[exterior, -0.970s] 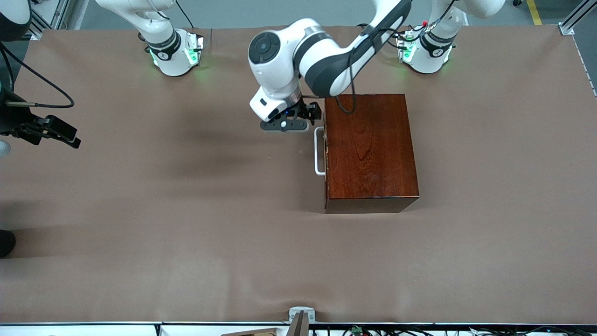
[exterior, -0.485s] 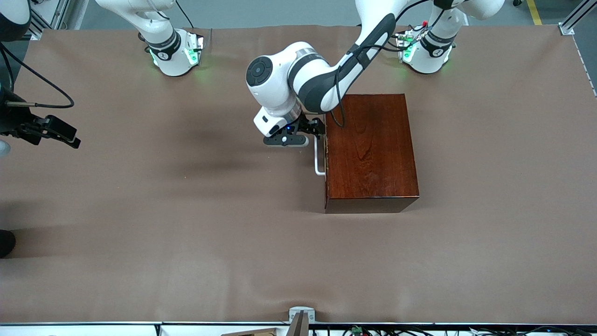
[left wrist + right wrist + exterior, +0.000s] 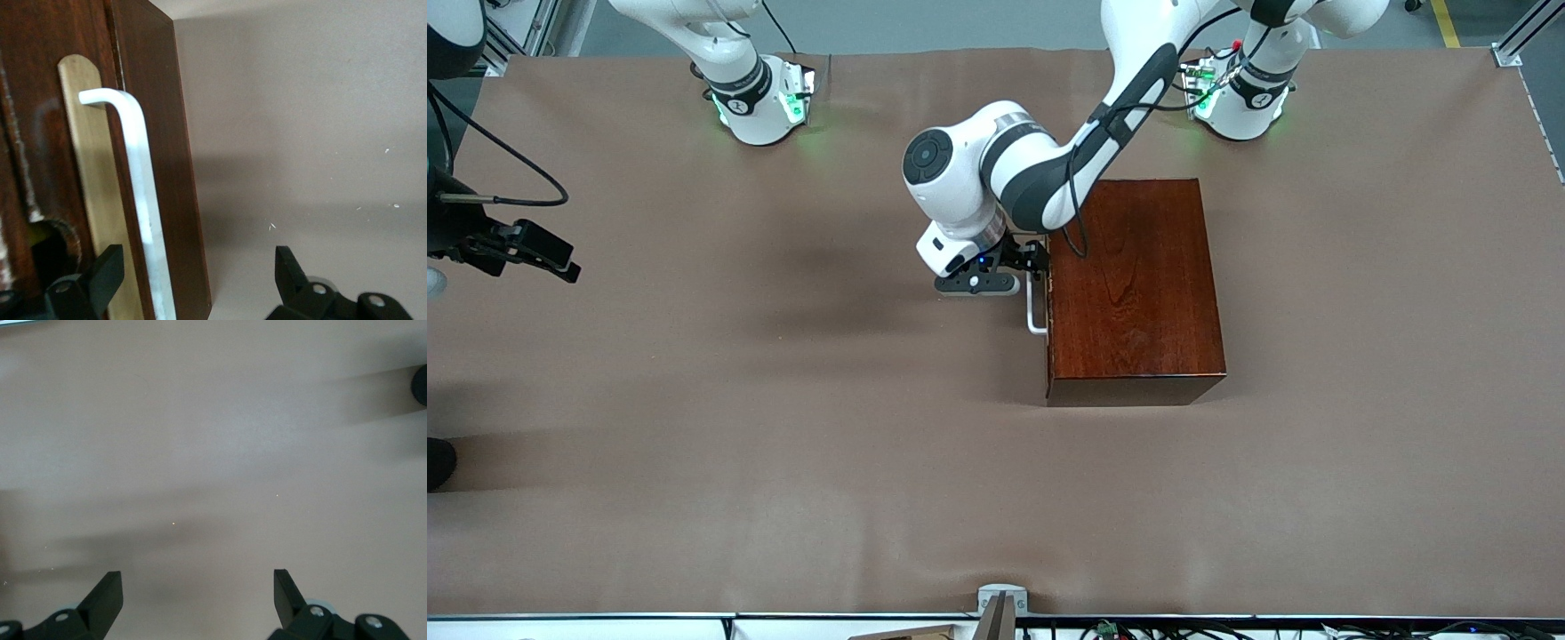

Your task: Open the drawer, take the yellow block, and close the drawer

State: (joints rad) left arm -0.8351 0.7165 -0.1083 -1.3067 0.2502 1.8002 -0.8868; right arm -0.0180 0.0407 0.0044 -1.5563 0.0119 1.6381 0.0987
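The mahogany-coloured box (image 3: 1134, 284) stands mid-table with its drawer shut. The drawer's dark front (image 3: 40, 133) faces the right arm's end of the table. Its white U-shaped handle (image 3: 1033, 311) also shows in the left wrist view (image 3: 140, 173). My left gripper (image 3: 1028, 265) is open at the handle's end farther from the front camera. In the left wrist view the bar runs between the fingers of the left gripper (image 3: 199, 280), closer to one of them. My right gripper (image 3: 560, 262) is open and empty, and waits over bare table (image 3: 198, 600). The yellow block is hidden.
The brown table cover (image 3: 783, 427) spreads all round the box. The arm bases stand at the table edge farthest from the front camera. A small metal mount (image 3: 1000, 600) sits at the edge nearest that camera.
My left gripper has moved along the drawer front toward the front camera and now straddles the handle. The drawer stays shut. The right arm has not moved.
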